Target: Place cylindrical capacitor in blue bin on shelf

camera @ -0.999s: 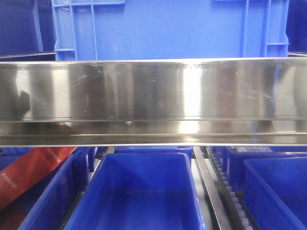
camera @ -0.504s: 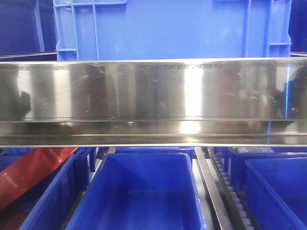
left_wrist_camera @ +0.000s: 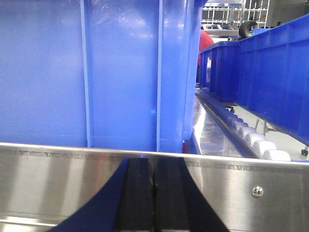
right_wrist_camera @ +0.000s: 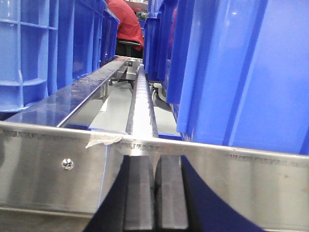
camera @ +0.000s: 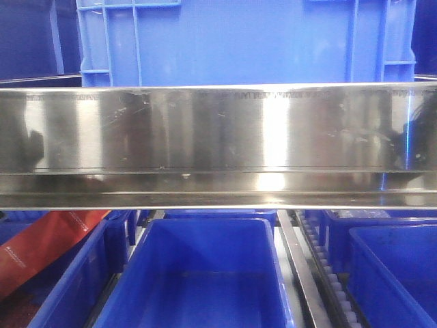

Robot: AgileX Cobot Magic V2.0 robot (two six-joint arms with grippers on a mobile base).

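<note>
The shelf's broad shiny steel front rail (camera: 218, 143) crosses the front view. A large blue bin (camera: 246, 41) stands on the shelf above it. Lower blue bins (camera: 198, 280) sit below the rail. The cylindrical capacitor is out of view in every frame. My left gripper (left_wrist_camera: 154, 166) is shut and empty, close in front of the rail (left_wrist_camera: 251, 193), facing a blue bin wall (left_wrist_camera: 96, 72). My right gripper (right_wrist_camera: 154, 166) is shut and empty, in front of the rail (right_wrist_camera: 48, 169) beside a blue bin (right_wrist_camera: 241, 72). Neither gripper shows in the front view.
A red package (camera: 41, 242) lies in the lower left bin. Roller tracks run between bins (left_wrist_camera: 246, 133) (right_wrist_camera: 142, 104). More blue bins stand at the left (right_wrist_camera: 29, 53) and right (left_wrist_camera: 275, 67). A person in red (right_wrist_camera: 125, 24) is behind the shelf.
The front view has shifted very slightly; a dark reflection has appeared at the right end of the rail. Nothing else has moved.
</note>
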